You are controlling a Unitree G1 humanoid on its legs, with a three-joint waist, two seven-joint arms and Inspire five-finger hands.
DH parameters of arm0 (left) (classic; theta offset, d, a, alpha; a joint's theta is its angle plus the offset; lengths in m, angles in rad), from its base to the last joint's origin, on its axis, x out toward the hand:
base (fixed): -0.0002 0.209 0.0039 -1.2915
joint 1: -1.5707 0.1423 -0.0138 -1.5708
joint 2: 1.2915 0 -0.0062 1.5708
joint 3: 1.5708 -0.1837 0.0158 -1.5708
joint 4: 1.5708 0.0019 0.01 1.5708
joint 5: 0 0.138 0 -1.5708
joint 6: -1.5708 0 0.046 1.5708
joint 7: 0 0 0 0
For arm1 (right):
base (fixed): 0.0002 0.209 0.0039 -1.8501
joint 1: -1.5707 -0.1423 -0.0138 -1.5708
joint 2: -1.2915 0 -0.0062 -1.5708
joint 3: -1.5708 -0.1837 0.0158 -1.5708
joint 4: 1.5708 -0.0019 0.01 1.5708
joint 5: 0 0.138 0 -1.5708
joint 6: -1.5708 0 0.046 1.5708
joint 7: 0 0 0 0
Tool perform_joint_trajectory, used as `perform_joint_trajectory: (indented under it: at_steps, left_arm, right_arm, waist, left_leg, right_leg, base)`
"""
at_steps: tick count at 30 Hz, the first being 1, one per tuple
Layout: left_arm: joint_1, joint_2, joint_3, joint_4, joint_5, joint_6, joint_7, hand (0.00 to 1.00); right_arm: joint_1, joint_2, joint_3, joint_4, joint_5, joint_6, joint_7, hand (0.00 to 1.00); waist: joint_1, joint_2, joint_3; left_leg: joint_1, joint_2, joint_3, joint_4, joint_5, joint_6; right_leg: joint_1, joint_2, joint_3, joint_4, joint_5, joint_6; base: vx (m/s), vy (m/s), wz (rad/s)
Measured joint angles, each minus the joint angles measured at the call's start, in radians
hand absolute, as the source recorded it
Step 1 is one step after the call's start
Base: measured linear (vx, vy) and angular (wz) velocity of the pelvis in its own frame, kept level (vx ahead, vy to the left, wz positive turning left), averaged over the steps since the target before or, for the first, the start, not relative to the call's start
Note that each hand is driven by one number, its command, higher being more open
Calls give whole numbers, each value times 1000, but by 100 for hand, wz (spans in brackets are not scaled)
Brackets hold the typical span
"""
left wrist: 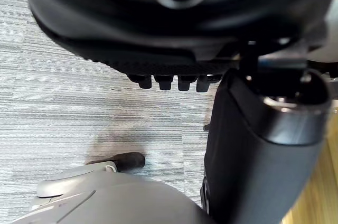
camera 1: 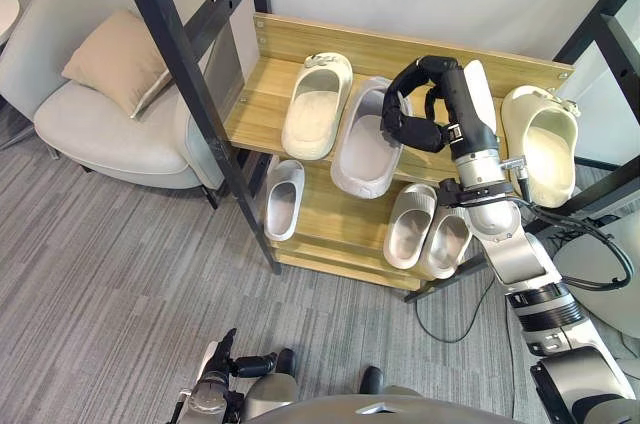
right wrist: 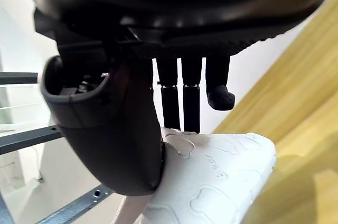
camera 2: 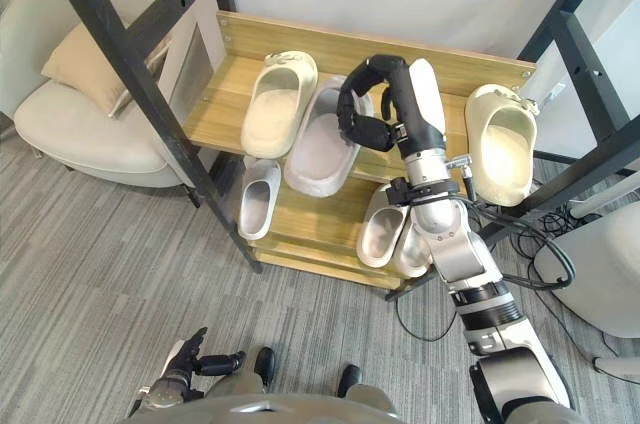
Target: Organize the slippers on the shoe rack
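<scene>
On the top shelf (camera 1: 258, 96), right hand (camera 1: 420, 132) pinches a white slipper (camera 1: 480, 89); left hand (camera 2: 185, 359) hangs low, fingers relaxed.

My right forearm hides little of the white slipper (camera 1: 483, 84) beside it, and my right hand (camera 1: 408, 116) covers the far end of the grey slipper (camera 1: 362, 152). My arm overlaps the lower-shelf pair (camera 1: 412, 229); the armchair (camera 1: 90, 119) runs off the left edge.
</scene>
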Motion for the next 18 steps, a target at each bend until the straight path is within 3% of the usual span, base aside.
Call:
perform_joint_trajectory:
  at_steps: [8, 18]
  left_arm:
    - [1, -1, 0, 1, 3, 6, 0, 100]
    - [6, -15, -7, 12, 11, 7, 0, 100]
  right_arm:
    - [14, 1, -2, -179, 0, -54, -2, 0]
    - [94, 30, -7, -336, 80, -137, 26, 0]
  waist:
    - [-8, 4, -1]
    - [-27, 37, -21]
  left_leg:
    - [12, 0, 12, 0, -1, 1]
    - [18, 0, 17, 0, -1, 1]
  right_leg:
    - [3, -2, 12, 8, 0, 0]
    - [5, -2, 17, 11, 0, 0]
  base:
    - [-11, 9, -4]
    - [0, 0, 0]
